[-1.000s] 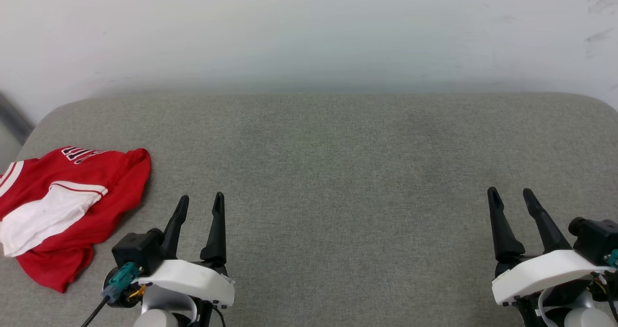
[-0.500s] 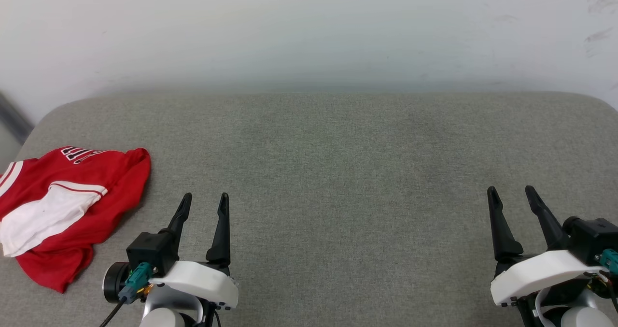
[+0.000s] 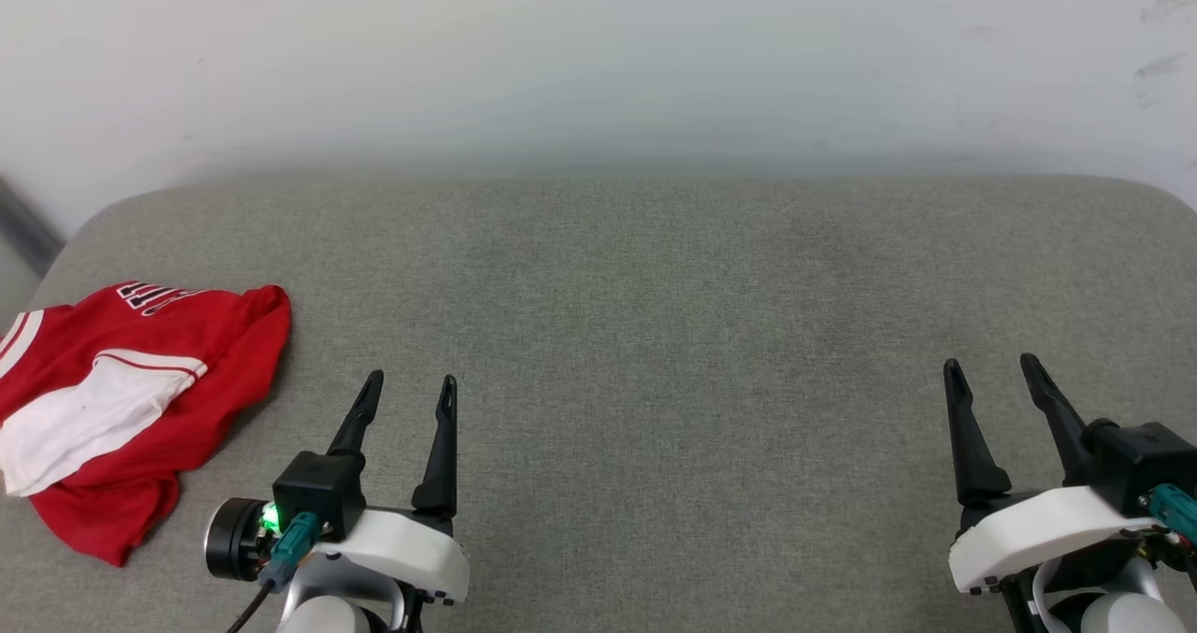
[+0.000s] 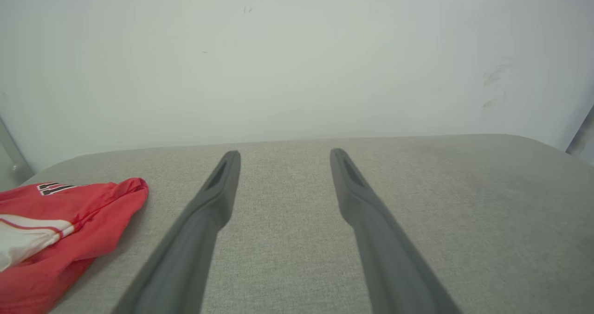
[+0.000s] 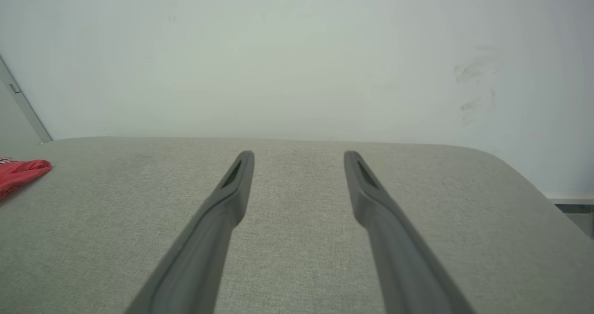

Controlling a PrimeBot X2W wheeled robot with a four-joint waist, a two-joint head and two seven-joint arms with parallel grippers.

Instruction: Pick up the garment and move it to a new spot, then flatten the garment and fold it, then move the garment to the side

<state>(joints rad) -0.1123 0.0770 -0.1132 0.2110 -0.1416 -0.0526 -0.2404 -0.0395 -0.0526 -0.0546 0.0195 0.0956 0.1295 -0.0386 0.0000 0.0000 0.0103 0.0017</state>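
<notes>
Garment (image 3: 224, 352), a red jersey-style T-shirt with white sleeves, lies crumpled at the far left of the grey fabric cushion (image 3: 673, 334). My left gripper (image 3: 411, 379), fingers spread and empty, has drifted slightly right since a second ago. Open cushion runs on to my right gripper (image 3: 990, 362), likewise spread and empty; a white wall (image 3: 598, 53) bounds the far edge.

You're looking at a wide grey woven-fabric cushion with rounded corners (image 3: 655, 287). Behind its far edge stands a plain off-white wall (image 3: 561, 53), evenly lit, with faint dark scuff marks (image 3: 1155, 72) above the cushion's far right corner.
</notes>
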